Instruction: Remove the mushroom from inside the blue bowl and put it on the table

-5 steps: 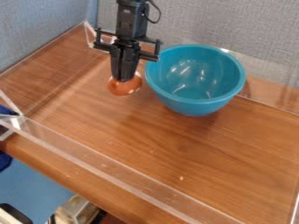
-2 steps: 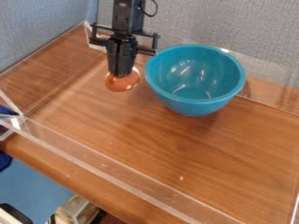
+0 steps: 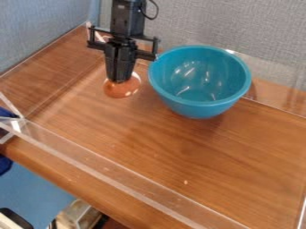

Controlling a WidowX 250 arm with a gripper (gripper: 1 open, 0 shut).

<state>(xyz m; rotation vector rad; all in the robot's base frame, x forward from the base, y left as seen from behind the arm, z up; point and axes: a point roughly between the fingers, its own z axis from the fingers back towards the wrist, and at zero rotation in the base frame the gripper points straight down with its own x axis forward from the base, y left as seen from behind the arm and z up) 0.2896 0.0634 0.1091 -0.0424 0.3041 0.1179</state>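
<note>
The blue bowl (image 3: 201, 82) stands at the back right of the table (image 3: 167, 148), and its inside shows nothing in it. Just left of the bowl, my gripper (image 3: 121, 79) points straight down and is shut on the mushroom (image 3: 121, 89). The orange-brown cap shows below the dark fingers, and a white part of the mushroom shows just right of the fingertips. It is low over the wood or touching it; I cannot tell which. The rest is hidden between the fingers.
Clear acrylic walls (image 3: 107, 170) run along the front and left edges of the table. A grey fabric backdrop (image 3: 48, 27) rises behind. Open wood lies in front of the bowl and the gripper.
The gripper has drifted a little to the left, away from the bowl, carrying the mushroom with it. The bowl has not moved.
</note>
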